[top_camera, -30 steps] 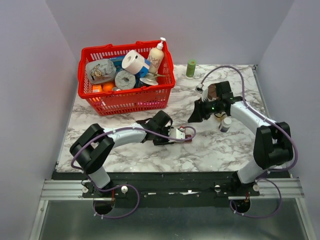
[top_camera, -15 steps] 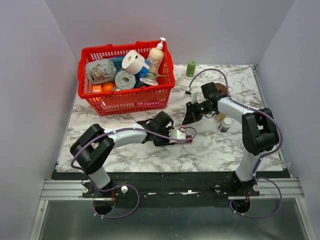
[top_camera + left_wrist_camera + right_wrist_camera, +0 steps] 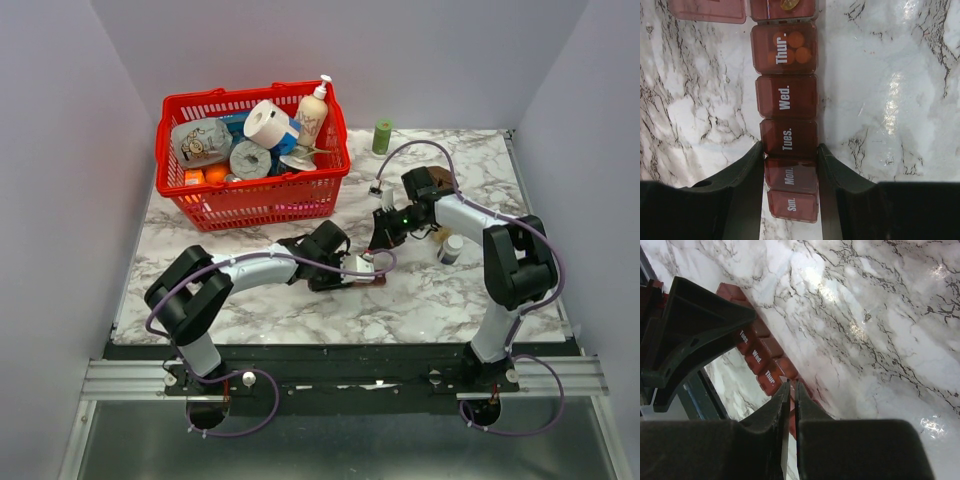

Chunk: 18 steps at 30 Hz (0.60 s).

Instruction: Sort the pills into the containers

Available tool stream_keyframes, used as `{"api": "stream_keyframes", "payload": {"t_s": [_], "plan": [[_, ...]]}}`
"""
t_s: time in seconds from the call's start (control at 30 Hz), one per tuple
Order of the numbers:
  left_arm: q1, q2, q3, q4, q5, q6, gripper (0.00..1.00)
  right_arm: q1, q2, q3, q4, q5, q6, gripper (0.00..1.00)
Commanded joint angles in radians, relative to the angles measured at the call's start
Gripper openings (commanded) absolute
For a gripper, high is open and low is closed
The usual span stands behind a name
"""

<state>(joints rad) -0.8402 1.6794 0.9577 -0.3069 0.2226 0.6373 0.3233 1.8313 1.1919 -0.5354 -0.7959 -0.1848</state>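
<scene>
Maroon containers (image 3: 787,97) between left jaws.

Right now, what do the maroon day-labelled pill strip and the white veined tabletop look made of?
Maroon day-labelled pill strip: translucent moulded plastic, likely; orange pills show through it. White grey-veined tabletop: glossy marble look, with glare patches; real stone or laminate, I cannot tell.

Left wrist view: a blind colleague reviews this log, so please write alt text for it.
A maroon weekly pill organizer runs up the frame on a white marble table, pinched around its Mon. compartment between the left arm's dark fingers. Round orange pills show through the closed Thur. lid; Wed. and Tues. look empty.
</scene>
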Motion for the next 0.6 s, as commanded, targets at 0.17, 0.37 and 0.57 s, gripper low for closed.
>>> {"api": "stream_keyframes", "payload": {"t_s": [0.17, 0.37, 0.57], "plan": [[-0.003, 0.048, 0.024, -0.052, -0.003, -0.041, 0.18, 0.013, -0.02, 0.006, -0.113, -0.063, -0.073, 0.14], [0.0, 0.062, 0.038, -0.06, -0.005, -0.057, 0.18, 0.031, -0.043, -0.031, -0.161, -0.112, -0.136, 0.13], [0.004, 0.074, 0.058, -0.067, 0.004, -0.083, 0.18, 0.046, -0.032, -0.054, -0.153, -0.054, -0.124, 0.13]]}}
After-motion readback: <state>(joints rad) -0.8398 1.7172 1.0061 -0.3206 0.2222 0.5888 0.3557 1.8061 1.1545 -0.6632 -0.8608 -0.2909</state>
